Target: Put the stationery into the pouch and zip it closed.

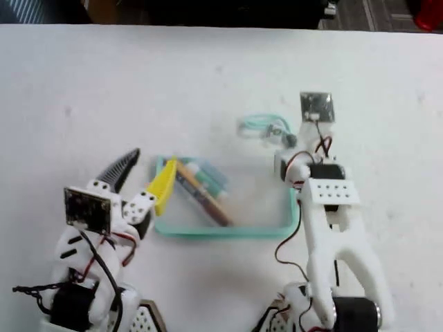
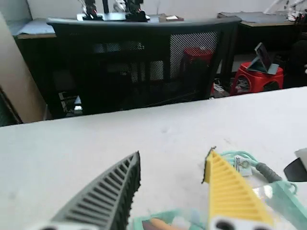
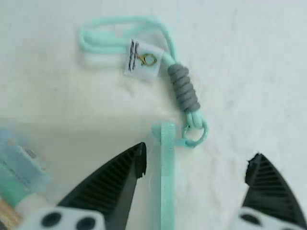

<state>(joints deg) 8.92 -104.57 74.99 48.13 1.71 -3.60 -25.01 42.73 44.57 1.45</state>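
High view: at the left of the white table (image 1: 138, 83), the left gripper (image 1: 154, 158) has its ridged black and yellow fingers spread apart and holds nothing; the yellow one lies over the left end of the pouch (image 1: 221, 233). This pouch is a flat rectangle of clear plastic with a mint-green border, lying in the middle of the table, and the stationery (image 1: 204, 188), a few slanted pens or pencils, sits inside its left half. Just beyond its right top corner lies a looped mint cord (image 1: 259, 126). Right wrist view adds detail: the right gripper (image 3: 197, 155), two black ribbed fingers wide apart and empty, straddles the pouch's green edge, where a small ring (image 3: 194, 134) joins the cord, which carries a grey coiled wrap (image 3: 183, 86) and a white tag (image 3: 142, 60). Left wrist view takes in a black mesh chair (image 2: 144, 62) beyond the table.
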